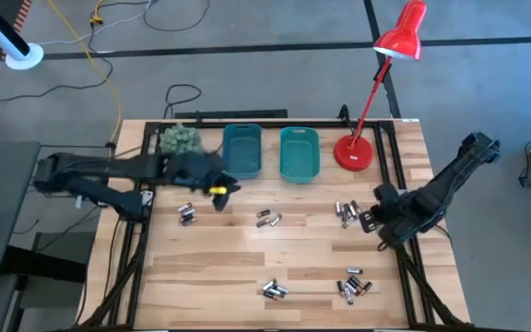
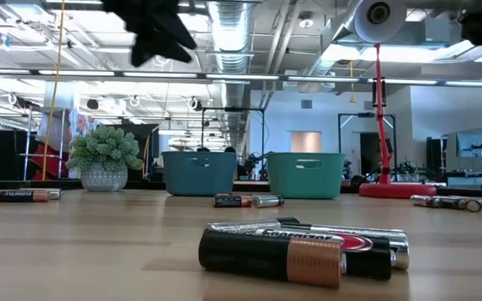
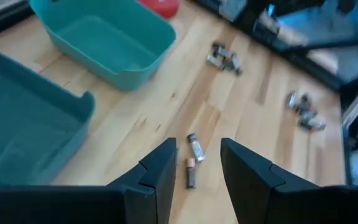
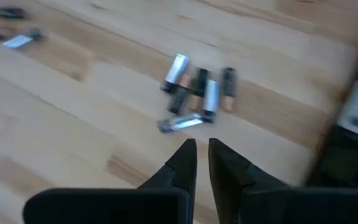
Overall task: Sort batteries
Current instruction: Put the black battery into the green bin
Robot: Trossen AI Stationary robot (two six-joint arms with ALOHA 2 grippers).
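From above, the left gripper (image 1: 219, 191) hangs just off the near corner of the darker teal bin (image 1: 242, 150), its arm stretched in from the table's left edge, wrist bent toward the bins. Loose batteries lie in clusters around it: one close below it to the left, another (image 1: 267, 219) to its right. The right gripper (image 1: 369, 219) sits low beside a cluster (image 1: 347, 212) near the red lamp's base (image 1: 354, 152), its arm folded in from the right edge. Further heaps (image 1: 353, 285) lie near the front edge. Both bins look empty, so the sorting appears barely begun, and both arms seem to be lining up a pick.

At table height, a black and copper cell (image 2: 270, 257) fills the foreground, with the two bins (image 2: 305, 175) and a potted plant (image 2: 105, 159) behind; the left gripper shows only as a dark shape overhead.

The left wrist camera shows its fingers (image 3: 160, 171) standing apart with nothing between them, and two cells (image 3: 194, 158) on the wood directly ahead. The next move likely calls for a descent with the jaws straddling one cell alone.

The right wrist camera shows its fingers (image 4: 185, 158) nearly together, a thin gap left and nothing held, aimed at a tight bunch (image 4: 194, 98). It would need to widen first, then single out an outer cell.
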